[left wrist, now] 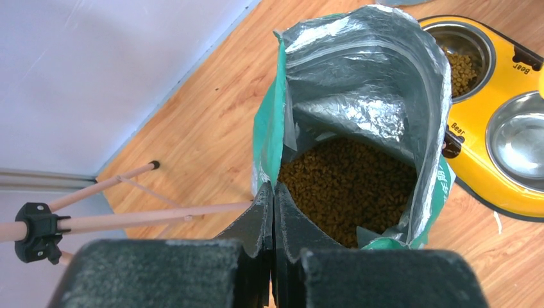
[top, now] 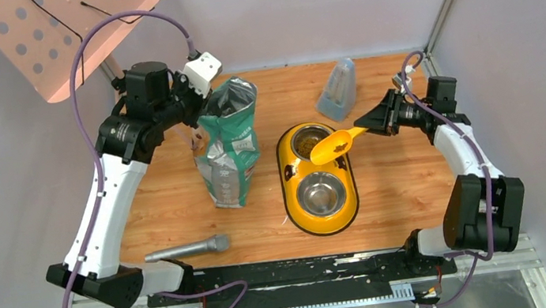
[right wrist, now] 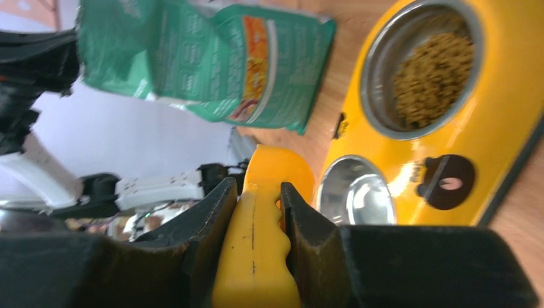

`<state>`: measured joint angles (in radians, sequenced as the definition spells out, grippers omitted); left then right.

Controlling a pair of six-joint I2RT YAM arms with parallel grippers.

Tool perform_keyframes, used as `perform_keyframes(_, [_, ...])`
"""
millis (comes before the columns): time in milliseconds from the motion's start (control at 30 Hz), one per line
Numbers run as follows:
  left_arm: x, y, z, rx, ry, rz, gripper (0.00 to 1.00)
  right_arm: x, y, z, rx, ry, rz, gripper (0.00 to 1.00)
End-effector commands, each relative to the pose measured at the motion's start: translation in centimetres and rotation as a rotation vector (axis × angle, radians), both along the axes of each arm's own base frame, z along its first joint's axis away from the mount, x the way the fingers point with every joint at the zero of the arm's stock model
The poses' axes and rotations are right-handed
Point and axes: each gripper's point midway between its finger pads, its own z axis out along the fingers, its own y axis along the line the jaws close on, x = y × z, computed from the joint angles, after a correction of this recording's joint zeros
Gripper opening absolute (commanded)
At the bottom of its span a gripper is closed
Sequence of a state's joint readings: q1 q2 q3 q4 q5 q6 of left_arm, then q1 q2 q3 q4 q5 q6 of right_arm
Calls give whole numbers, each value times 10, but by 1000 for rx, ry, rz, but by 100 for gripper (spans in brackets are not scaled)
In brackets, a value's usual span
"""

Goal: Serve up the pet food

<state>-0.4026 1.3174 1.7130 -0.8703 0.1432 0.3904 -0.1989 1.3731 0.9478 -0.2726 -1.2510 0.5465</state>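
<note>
The pet food fills the open green-and-silver bag (top: 230, 144) as a brown kibble heap (left wrist: 349, 186). More kibble lies in the far bowl (top: 308, 143) of the yellow double-bowl feeder (top: 296, 199). The near bowl (top: 320, 194) is bare steel. My left gripper (left wrist: 274, 187) is shut on the bag's left rim and holds the bag upright. My right gripper (right wrist: 256, 189) is shut on the handle of the yellow scoop (top: 332, 146). The scoop hangs over the right edge of the far bowl with a little kibble in it.
A grey metal cylinder (top: 187, 249) lies near the front left edge. A clear plastic container (top: 337, 91) stands at the back, behind the feeder. A pink perforated board (top: 63, 38) on thin tube legs (left wrist: 128, 215) stands at the back left, close to my left arm.
</note>
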Motion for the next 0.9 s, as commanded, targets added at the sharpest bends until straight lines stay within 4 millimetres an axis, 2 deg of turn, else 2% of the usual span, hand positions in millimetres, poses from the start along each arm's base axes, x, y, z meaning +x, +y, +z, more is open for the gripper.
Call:
perform_keyframes(0, [-7, 1, 76, -124, -250, -7, 0, 27, -22, -14, -166, -107, -111, 0])
perform_keyframes(267, [-13, 5, 77, -114, -256, -2, 0, 81, -54, -32, -346, -88, -293, 0])
perform_keyframes(400, [-14, 4, 77, -115, -253, -10, 0, 101, -58, -39, -412, -101, -311, 0])
perform_keyframes(600, [-15, 4, 82, -118, -262, -12, 0, 116, -39, -33, -544, -216, -253, 0])
perform_keyframes(700, [-16, 5, 81, -118, -262, -11, 0, 119, -24, -29, -605, -275, -218, 0])
perform_keyframes(867, [-16, 5, 81, -119, -264, -12, 0, 122, 4, -21, -802, -436, -156, 0])
